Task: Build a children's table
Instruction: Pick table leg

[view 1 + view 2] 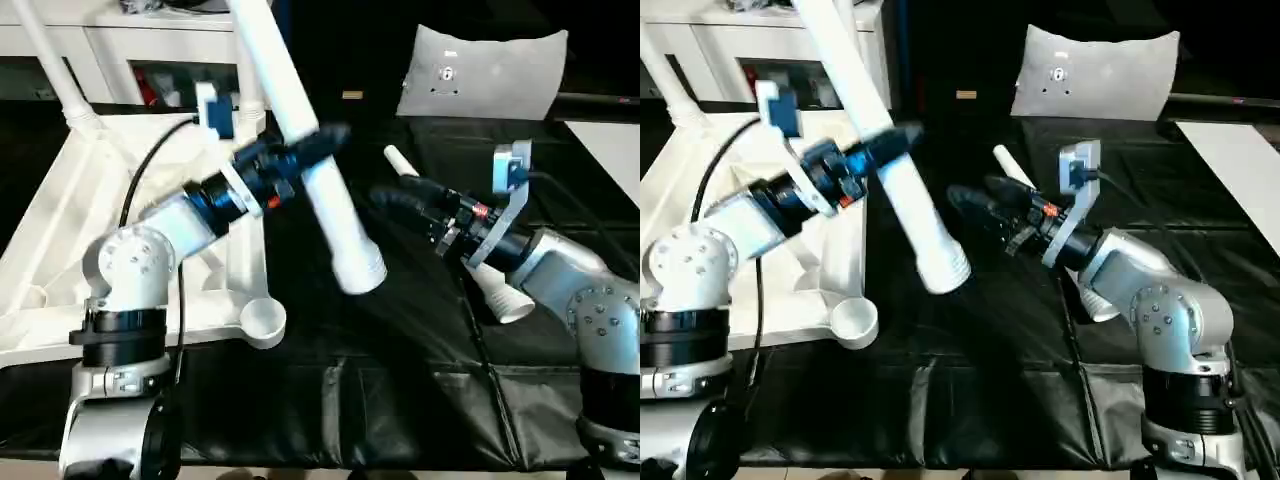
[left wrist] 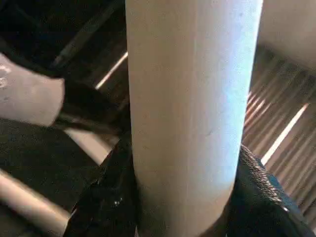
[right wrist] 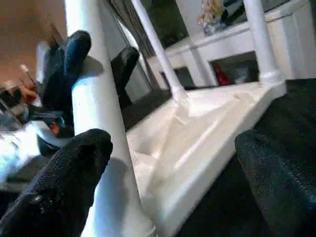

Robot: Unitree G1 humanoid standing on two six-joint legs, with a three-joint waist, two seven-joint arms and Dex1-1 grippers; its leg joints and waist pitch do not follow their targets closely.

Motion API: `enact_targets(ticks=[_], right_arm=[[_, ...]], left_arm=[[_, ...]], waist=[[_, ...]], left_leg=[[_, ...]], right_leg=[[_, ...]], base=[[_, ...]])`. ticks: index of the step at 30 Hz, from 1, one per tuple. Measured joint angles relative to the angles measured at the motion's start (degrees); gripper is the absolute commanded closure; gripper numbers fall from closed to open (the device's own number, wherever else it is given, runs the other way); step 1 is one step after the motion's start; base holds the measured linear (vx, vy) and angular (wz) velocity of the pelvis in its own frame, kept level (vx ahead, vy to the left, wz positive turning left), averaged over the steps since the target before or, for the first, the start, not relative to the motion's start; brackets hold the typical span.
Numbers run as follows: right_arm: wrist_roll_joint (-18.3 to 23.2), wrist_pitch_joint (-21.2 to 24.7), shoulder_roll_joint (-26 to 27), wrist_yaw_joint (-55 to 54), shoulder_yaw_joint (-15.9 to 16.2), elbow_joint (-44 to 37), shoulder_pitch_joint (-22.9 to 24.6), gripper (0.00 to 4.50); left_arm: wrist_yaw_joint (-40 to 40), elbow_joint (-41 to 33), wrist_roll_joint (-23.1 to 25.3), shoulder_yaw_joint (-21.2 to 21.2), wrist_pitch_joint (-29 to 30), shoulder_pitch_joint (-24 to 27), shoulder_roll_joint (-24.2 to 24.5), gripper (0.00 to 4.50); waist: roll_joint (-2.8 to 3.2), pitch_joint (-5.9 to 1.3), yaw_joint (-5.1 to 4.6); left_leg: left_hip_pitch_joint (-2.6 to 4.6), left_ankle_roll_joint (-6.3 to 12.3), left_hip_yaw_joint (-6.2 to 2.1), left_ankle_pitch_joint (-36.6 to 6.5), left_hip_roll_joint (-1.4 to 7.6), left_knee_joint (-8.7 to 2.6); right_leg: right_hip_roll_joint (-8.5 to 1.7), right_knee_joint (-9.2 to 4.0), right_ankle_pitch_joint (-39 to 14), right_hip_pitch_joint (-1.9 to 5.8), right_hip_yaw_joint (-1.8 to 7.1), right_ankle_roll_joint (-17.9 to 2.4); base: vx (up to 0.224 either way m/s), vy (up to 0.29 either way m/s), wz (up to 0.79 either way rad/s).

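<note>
The white tabletop (image 1: 60, 250) lies ribbed side up, left of the left gripper (image 1: 325, 137). That gripper is clamped on a long tapered white leg (image 1: 300, 140), held slanting, threaded thick end down-right. The right gripper (image 1: 975, 205), fingers spread, hangs empty beside it over the bench (image 1: 400, 380).

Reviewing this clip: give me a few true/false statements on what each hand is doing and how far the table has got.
1. The left hand is shut on a leg. True.
2. The right hand grips that same leg. False: it is open, holding nothing.
3. The held leg is tilted, its threaded end low. True.
4. The tabletop carries no legs yet. False: two legs stand in its far sockets.
5. The near corner socket is unfilled. True.
</note>
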Motion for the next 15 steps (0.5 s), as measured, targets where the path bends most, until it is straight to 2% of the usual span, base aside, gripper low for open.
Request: enact_targets(ticks=[6, 15], right_arm=[[0.7, 0.3, 0.0, -0.5, -0.5, 0.0, 0.0, 0.05], [2.3, 1.3, -0.4, -0.3, -1.0, 0.0, 0.0, 0.05]], left_arm=[[0.2, 0.1, -3.2, 1.1, 1.8, 0.0, 0.1, 2.65], [0.2, -0.7, -4.6, 0.7, 4.2, 0.0, 0.9, 2.65]], waist=[[0.0, 0.0, 0.12], [0.01, 0.0, 0.92]], left_leg=[[-0.14, 0.04, 0.04, 0.0, 0.0, 0.0], [-0.4, 0.03, 0.04, 0.0, 0.0, 0.0]], right_leg=[[-0.01, -0.1, 0.0, -0.17, 0.0, 0.0], [-0.01, -0.02, 0.0, -0.41, 0.0, 0.0]], base=[[0.0, 0.0, 0.0], [0.0, 0.0, 0.0]])
